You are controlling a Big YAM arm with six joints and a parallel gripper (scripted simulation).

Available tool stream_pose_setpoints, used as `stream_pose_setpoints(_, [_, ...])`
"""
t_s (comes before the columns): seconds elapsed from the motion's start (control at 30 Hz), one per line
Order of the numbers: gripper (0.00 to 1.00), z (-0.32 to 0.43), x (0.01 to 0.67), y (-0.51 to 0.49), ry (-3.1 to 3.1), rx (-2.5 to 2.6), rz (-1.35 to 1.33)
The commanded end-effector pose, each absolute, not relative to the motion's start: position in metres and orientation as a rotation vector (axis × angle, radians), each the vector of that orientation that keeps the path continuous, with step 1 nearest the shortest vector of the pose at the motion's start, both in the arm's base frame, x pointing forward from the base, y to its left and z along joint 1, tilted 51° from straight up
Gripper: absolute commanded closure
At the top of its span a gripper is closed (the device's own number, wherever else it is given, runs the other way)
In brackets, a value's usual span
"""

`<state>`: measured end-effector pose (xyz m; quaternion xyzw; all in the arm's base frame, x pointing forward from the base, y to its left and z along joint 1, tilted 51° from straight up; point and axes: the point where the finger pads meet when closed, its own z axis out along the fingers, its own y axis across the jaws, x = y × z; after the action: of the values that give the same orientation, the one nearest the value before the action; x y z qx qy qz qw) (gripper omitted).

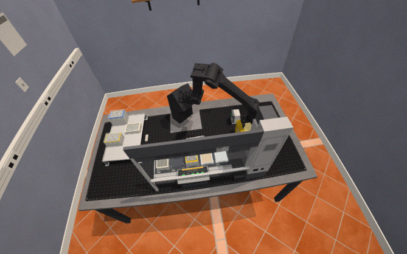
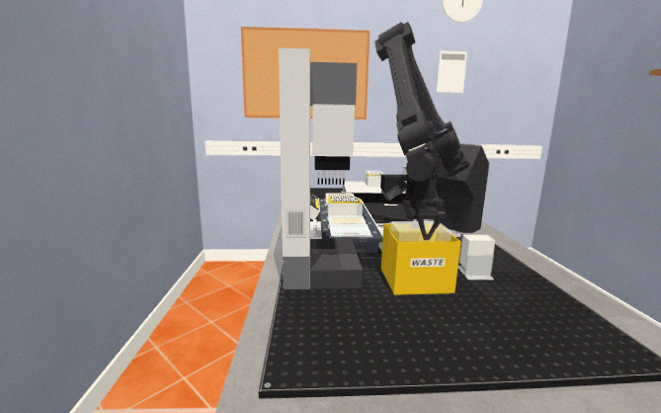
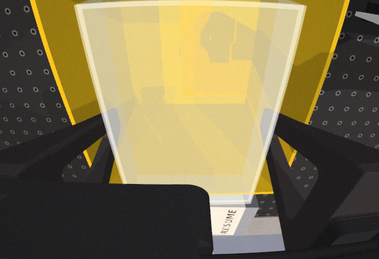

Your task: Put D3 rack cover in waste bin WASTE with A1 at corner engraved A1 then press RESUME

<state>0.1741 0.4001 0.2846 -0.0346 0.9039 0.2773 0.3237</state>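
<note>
In the top view, at the left of the tabletop (image 1: pixel 296 184), a pale shelf unit (image 1: pixel 116 152) carries three pieces of labware: one blue-framed (image 1: pixel 117 114) at its upper end, one white (image 1: pixel 132 127) to the right of it, one yellow-framed (image 1: pixel 112 137) lower down. Right of that, in the middle of the frame, the grey liquid handler (image 1: pixel 179 145) spans the tabletop; its deck shows a row of labware, from left a white plate (image 1: pixel 162 163), a yellow-framed tip rack (image 1: pixel 191 158), a cream plate (image 1: pixel 206 158) and a pale blue one (image 1: pixel 221 156). No cover can be made out on the yellow-framed rack from here. Green lights glow on the strip (image 1: pixel 193 172) below the deck. Above the handler the dark arm (image 1: pixel 230 86) rises from its base and reaches to the right, down toward the yellow waste bin (image 1: pixel 240 126).

In the exterior view, the handler's tall column (image 2: pixel 293 153) stands left of centre. The waste bin (image 2: pixel 420 264), lettered WASTE, sits to the right of it on the black perforated mat (image 2: pixel 476 338), with a white box (image 2: pixel 477 254) just beside it on the right. The tool (image 2: pixel 427 225) hangs over the bin's opening.

In the wrist view, the tool (image 3: pixel 189 145) is clamped on the clear cover (image 3: pixel 189 97), one dark finger (image 3: pixel 91 134) on its left edge and one on its right. The cover hangs over the open bin (image 3: pixel 52 44), inside the outline of its rim. A white box lettered RESUME (image 3: pixel 229 220) shows at the lower edge, right of centre.
</note>
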Motion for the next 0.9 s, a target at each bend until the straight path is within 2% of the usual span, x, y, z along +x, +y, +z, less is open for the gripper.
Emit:
stream_pose_setpoints(0.0, [1.00, 0.2870, 0.1794, 0.4013, 2.362, -0.088, 0.730])
stream_pose_setpoints(0.2, [1.00, 0.2868, 0.1794, 0.4011, 2.362, -0.088, 0.730])
stream_pose_setpoints(0.23, [0.00, 0.2868, 0.1794, 0.4011, 2.362, -0.088, 0.730])
stream_pose_setpoints(0.87, [0.00, 0.2868, 0.1794, 0.4011, 2.362, -0.088, 0.730])
